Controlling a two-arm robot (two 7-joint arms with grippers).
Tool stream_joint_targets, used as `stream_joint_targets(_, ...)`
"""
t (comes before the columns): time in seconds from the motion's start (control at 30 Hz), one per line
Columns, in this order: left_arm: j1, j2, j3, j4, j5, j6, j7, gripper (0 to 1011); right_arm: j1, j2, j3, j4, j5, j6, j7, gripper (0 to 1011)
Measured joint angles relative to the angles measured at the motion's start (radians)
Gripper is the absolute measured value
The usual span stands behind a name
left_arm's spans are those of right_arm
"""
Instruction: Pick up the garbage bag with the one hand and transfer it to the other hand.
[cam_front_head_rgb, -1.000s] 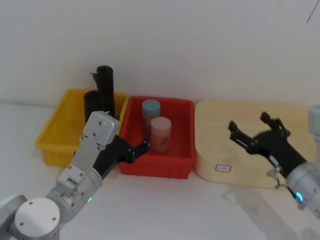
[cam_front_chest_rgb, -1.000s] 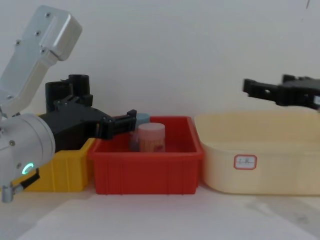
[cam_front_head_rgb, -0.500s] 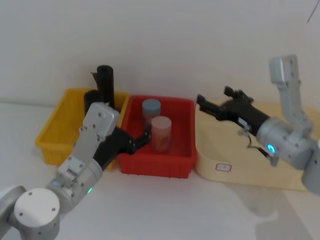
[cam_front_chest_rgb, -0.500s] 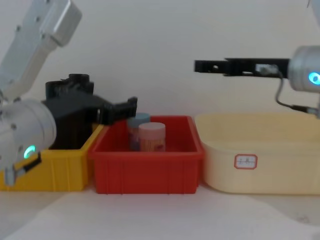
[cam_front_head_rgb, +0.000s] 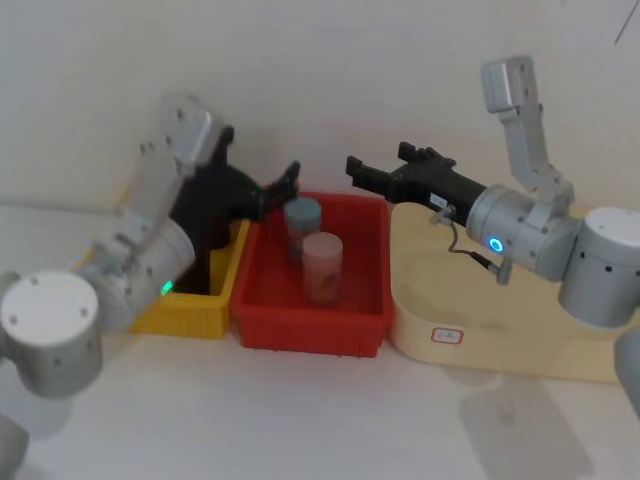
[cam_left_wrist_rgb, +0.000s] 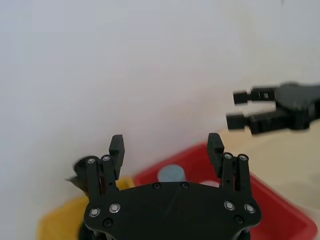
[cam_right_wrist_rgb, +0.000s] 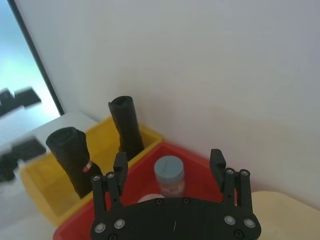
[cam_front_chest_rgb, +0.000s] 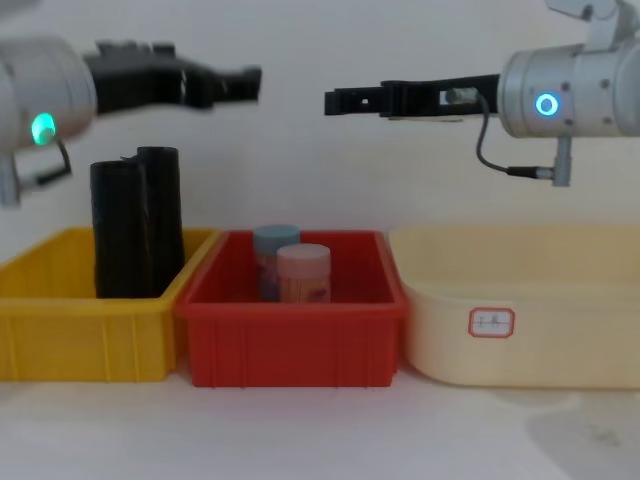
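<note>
The garbage bag (cam_front_chest_rgb: 118, 230) is a thick black roll standing upright in the yellow bin (cam_front_chest_rgb: 90, 345); in the right wrist view the garbage bag (cam_right_wrist_rgb: 72, 160) shows a small red fleck. My left gripper (cam_front_chest_rgb: 248, 82), green ring lit, hovers high above the bins, open and empty; its fingers (cam_left_wrist_rgb: 116, 146) stand wide apart. My right gripper (cam_front_chest_rgb: 333, 100), blue ring lit, faces it from the right at about the same height, also open and empty. In the head view a small gap separates the left gripper (cam_front_head_rgb: 283, 182) from the right gripper (cam_front_head_rgb: 357, 170), above the red bin.
A thinner, taller black roll (cam_front_chest_rgb: 160, 215) stands right beside the bag. The red bin (cam_front_chest_rgb: 295, 345) holds a blue-lidded jar (cam_front_head_rgb: 301, 215) and a pink jar (cam_front_head_rgb: 321, 265). A cream tub (cam_front_chest_rgb: 520, 320) sits at the right. White wall close behind.
My left gripper has risen from in front of the bins to high above them. My right gripper has swung left and now points at the left one. Both stay empty.
</note>
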Motion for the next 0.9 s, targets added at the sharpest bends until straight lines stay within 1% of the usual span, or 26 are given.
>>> stream_joint_targets(0.1,-0.019,0.003,-0.018,-0.018,-0.021,0.056,-0.007,1001,0.014,-0.007,-0.004,0.017,0.004,0.000,0.006,1000)
stream_joint_targets(0.17,-0.039,0.009,-0.048,-0.048,-0.046,0.126,-0.010,1001,0.027,-0.013,-0.008,0.034,0.008,-0.001,0.014,1000)
stream_joint_targets(0.23,-0.046,0.012,-0.062,-0.063,-0.058,0.161,-0.010,1001,0.035,-0.018,-0.010,0.046,0.013,-0.003,0.020,1000)
stream_joint_targets(0.27,-0.049,0.014,-0.070,-0.071,-0.065,0.186,-0.010,1001,0.038,-0.019,-0.011,0.050,0.014,-0.004,0.022,999)
stream_joint_targets(0.3,-0.054,0.020,-0.087,-0.088,-0.076,0.222,-0.010,1001,0.041,-0.021,-0.012,0.055,0.015,-0.006,0.024,999)
stream_joint_targets(0.37,-0.056,0.025,-0.102,-0.103,-0.087,0.256,-0.010,1001,0.048,-0.024,-0.014,0.065,0.019,-0.010,0.030,1000)
stream_joint_targets(0.4,-0.058,0.032,-0.119,-0.121,-0.098,0.295,-0.010,1001,0.050,-0.024,-0.014,0.068,0.020,-0.012,0.032,999)
stream_joint_targets(0.43,-0.058,0.032,-0.119,-0.121,-0.098,0.295,-0.010,1001,0.052,-0.025,-0.015,0.071,0.022,-0.013,0.034,1000)
stream_joint_targets(0.47,-0.059,0.038,-0.130,-0.133,-0.107,0.324,-0.010,1001,0.056,-0.026,-0.016,0.076,0.024,-0.016,0.037,1000)
stream_joint_targets(0.5,-0.059,0.043,-0.139,-0.142,-0.111,0.339,-0.010,1001,0.057,-0.027,-0.016,0.078,0.025,-0.018,0.038,999)
stream_joint_targets(0.53,-0.059,0.051,-0.152,-0.155,-0.120,0.371,-0.012,1001,0.060,-0.028,-0.017,0.082,0.027,-0.021,0.040,1000)
stream_joint_targets(0.6,-0.058,0.060,-0.164,-0.168,-0.128,0.396,-0.015,1001,0.061,-0.029,-0.018,0.085,0.030,-0.023,0.043,1000)
stream_joint_targets(0.63,-0.055,0.069,-0.175,-0.179,-0.135,0.421,-0.020,1001,0.063,-0.029,-0.018,0.088,0.032,-0.026,0.044,1000)
stream_joint_targets(0.73,-0.048,0.087,-0.194,-0.195,-0.147,0.457,-0.032,1001,0.065,-0.030,-0.019,0.091,0.036,-0.029,0.046,1000)
stream_joint_targets(0.9,-0.035,0.115,-0.217,-0.210,-0.160,0.494,-0.055,1001,0.065,-0.031,-0.021,0.092,0.044,-0.035,0.050,1000)
